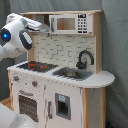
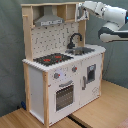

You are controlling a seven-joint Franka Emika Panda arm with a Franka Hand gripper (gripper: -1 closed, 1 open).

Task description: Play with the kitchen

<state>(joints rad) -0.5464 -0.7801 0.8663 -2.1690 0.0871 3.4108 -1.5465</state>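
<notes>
The end effector (image 1: 44, 25) is being held high at the upper shelf of the kitchen (image 2: 62, 65), just beside the grey hood (image 2: 48, 20) in the first exterior view and at the shelf's right end (image 2: 81, 11) in the second exterior view. Whether its fingers are apart or together cannot be told. The white robot arm (image 2: 112, 20) is being shown reaching in from the second exterior view's right. Below, a black hob (image 1: 34, 65) with red rings is being shown beside a sink (image 1: 73, 73) with a black faucet (image 1: 84, 59). A microwave (image 1: 70, 23) is being shown on the upper shelf. The kitchen is standing upright on a wooden floor (image 2: 95, 112), with its oven door (image 2: 64, 96) closed.
</notes>
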